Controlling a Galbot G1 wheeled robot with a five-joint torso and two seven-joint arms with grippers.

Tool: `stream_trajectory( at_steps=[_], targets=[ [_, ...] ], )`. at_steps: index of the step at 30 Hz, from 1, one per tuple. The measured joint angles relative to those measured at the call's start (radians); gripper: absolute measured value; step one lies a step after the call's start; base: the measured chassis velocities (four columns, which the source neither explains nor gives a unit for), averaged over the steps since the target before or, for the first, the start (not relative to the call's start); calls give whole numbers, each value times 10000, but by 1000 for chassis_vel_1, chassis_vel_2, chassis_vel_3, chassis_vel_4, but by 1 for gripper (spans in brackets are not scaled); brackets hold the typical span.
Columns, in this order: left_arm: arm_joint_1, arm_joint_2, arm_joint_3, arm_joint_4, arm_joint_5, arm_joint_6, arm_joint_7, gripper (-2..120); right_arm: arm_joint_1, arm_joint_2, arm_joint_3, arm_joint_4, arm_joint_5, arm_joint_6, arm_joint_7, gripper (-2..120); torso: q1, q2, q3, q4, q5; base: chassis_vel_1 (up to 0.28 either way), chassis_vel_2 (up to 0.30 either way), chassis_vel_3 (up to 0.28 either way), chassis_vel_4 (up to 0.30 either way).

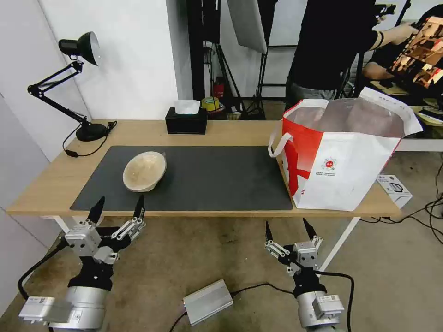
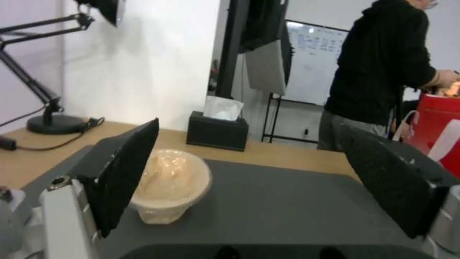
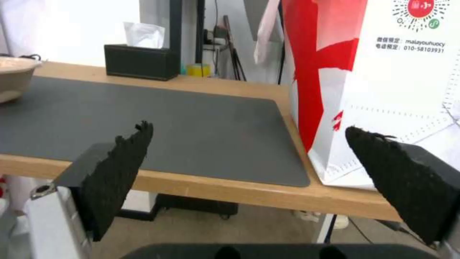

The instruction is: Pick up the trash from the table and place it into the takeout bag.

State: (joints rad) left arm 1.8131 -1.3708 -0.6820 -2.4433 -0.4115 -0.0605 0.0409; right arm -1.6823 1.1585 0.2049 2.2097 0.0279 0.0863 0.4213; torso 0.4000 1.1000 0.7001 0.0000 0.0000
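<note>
A tan shallow pulp bowl [image 1: 144, 171] stands upright on the dark grey mat [image 1: 207, 180] of the light-wood table [image 1: 41, 184], left of centre. It is the piece of trash I see. The left wrist view has the bowl [image 2: 170, 185] close ahead. My left gripper [image 1: 118, 207] hovers open at the table's front edge, just short of the bowl. The white-and-red takeout bag [image 1: 341, 161] stands open at the table's right end; the bag [image 3: 383, 90] is close in the right wrist view. My right gripper [image 1: 288, 228] is held open in front of the front edge, left of the bag.
A black desk lamp [image 1: 78, 83] stands at the back left, its cable on the wood. A black tissue box [image 1: 186, 121] sits at the back centre. A small white box [image 1: 394, 190] lies beyond the right end. A grey metal unit [image 1: 207, 302] and cables lie on the floor.
</note>
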Motion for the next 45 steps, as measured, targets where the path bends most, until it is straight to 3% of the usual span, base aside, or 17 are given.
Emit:
stream_trajectory(
  at_steps=[7,16,26,45],
  targets=[
    [-284,527,-152,324,843,-32,426,100,25,8,17,-28,13,-10,-3,100,0,0,0,0,0,0,0,0,0],
    [-451,1737,-399,884,2848,-583,974,100,34,44,-9,-43,2,-14,-14,100,0,0,-1,0,0,0,0,0,0],
    [-664,2301,-663,1288,4613,-996,1514,100,26,65,-27,-40,-22,-18,-20,100,0,0,-1,0,-1,0,0,0,0],
    [-1025,3155,-1316,1599,5085,-1084,1608,100,5,132,-80,-41,-67,-29,-34,100,0,0,-1,0,0,0,0,0,0]
  ],
)
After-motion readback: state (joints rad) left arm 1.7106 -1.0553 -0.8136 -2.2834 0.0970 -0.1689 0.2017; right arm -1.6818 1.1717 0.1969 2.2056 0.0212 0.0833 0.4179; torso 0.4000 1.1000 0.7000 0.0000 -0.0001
